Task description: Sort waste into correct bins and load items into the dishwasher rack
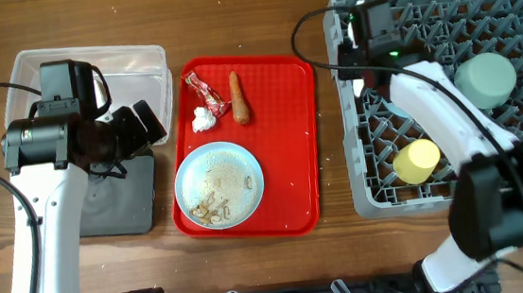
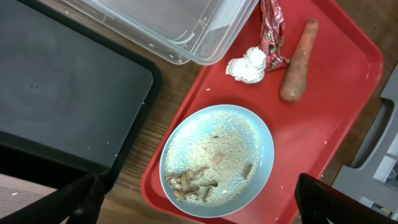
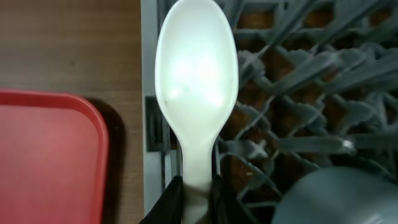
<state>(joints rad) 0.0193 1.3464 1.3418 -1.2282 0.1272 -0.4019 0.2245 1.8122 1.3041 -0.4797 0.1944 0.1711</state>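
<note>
My right gripper (image 3: 198, 191) is shut on the handle of the white spoon (image 3: 196, 68), held over the left rim of the grey dishwasher rack (image 1: 352, 148). A pale green bowl (image 1: 485, 79) and a pale yellow cup (image 1: 416, 159) sit in the rack. My left gripper (image 2: 199, 211) is open and empty to the left of the light blue plate (image 2: 217, 158), which holds pale food scraps (image 2: 193, 183). The carrot (image 2: 298, 62), the red-and-white wrapper (image 2: 272, 31) and the white tissue (image 2: 247, 65) lie behind the plate. The light blue bowl is partly hidden in the rack.
The plate and waste lie on a red serving tray (image 1: 290, 144) mid-table. Left of it stand the clear tub (image 1: 94, 71) at the back and the black tray (image 1: 119, 202) in front. Bare wood lies between the red tray and the rack.
</note>
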